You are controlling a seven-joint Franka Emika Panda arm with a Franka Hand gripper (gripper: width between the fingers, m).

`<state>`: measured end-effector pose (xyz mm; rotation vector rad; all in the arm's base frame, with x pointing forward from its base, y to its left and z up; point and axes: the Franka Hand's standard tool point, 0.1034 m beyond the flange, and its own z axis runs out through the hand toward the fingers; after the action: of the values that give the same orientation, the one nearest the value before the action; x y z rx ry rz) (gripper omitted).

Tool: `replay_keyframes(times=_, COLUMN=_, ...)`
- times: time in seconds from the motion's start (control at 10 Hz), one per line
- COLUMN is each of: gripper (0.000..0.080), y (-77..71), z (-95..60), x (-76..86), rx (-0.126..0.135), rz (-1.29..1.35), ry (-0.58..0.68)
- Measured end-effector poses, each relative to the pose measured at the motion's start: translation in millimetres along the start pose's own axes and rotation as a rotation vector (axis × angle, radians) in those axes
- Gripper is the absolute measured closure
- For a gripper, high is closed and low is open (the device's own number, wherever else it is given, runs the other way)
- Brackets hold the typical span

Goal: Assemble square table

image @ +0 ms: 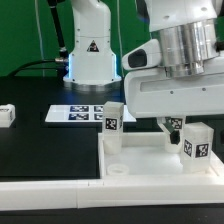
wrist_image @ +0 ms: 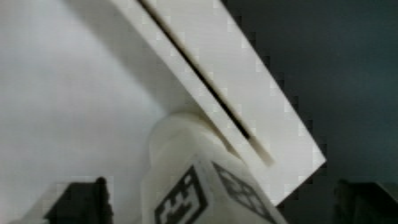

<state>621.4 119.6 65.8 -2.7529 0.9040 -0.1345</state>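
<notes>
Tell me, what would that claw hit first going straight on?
Probably the white leg block, which sits between the fingers of the open gripper; the tabletop lies beyond, though depth is unclear.

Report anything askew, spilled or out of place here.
Nothing is spilled or broken. One leg block lies alone at the exterior view's left edge, apart from the tabletop, not yet fitted.
</notes>
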Motion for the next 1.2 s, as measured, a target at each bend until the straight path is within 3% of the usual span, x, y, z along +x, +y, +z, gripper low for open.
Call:
replay_keyframes(times=0.3, gripper=0.0151, y=-0.1, z=-0.3, x=-0.6, rx=-0.016, rz=-0.288, ry=-0.008)
replay_keyframes(times=0.4, gripper=0.015, y=-8.8, z=-4.6, x=-1.1, rx=-0.054, rz=-0.5, ry=-0.023)
replay_keyframes(times=0.7, gripper=0.015, y=-9.3, z=-4.1, x=-0.5, rx=-0.06, rz=-0.548, ry=-0.017)
replay_keyframes(times=0.8, gripper=0.0249, y=-9.3, z=-4.2, x=-0.4, rx=-0.059, rz=-0.544, ry=-0.017)
replay_keyframes(times=0.9, gripper=0.043, y=-9.5, z=-4.1, x=-0.6, rx=-0.059, rz=-0.501, ry=-0.016)
replay_keyframes(times=1.0, gripper=0.043, y=-6.6, z=-4.0, x=0.9, rx=-0.063, rz=-0.438, ry=-0.014)
replay_keyframes(times=1.1, gripper=0.0503, y=-3.6, z=-3.9, x=3.1, rx=-0.068, rz=-0.358, ry=-0.01)
replay_keyframes(times=1.2, gripper=0.0503, y=-3.5, z=-3.8, x=3.2, rx=-0.068, rz=-0.32, ry=-0.009)
